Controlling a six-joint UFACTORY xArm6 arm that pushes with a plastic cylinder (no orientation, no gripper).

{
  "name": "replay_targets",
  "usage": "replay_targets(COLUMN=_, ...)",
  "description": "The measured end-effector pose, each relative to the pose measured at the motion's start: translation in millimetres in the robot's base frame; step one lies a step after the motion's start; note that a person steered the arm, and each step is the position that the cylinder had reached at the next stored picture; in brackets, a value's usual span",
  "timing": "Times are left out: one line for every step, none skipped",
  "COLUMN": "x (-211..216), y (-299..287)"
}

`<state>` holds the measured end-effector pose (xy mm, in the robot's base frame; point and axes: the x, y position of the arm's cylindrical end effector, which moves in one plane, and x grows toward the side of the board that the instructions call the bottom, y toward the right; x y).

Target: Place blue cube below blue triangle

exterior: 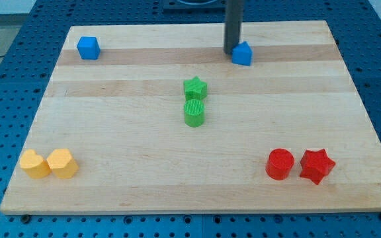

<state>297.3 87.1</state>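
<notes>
The blue cube (88,47) sits near the board's top left corner. The blue triangle (242,53) sits near the top edge, right of centre. My tip (231,52) rests on the board right at the triangle's left side, seemingly touching it. The dark rod rises straight up from there out of the view's top. The cube is far to the left of my tip, at about the same height in the view.
A green star (195,88) and a green cylinder (194,113) stand together at the board's centre. Two yellow blocks (34,163) (62,163) sit at the bottom left. A red cylinder (280,164) and a red star (317,165) sit at the bottom right.
</notes>
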Motion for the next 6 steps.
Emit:
replay_targets(x=46, y=56)
replay_targets(x=74, y=95)
replay_targets(x=26, y=59)
replay_targets(x=-5, y=-44)
replay_targets(x=42, y=-156)
replay_targets(x=77, y=-274)
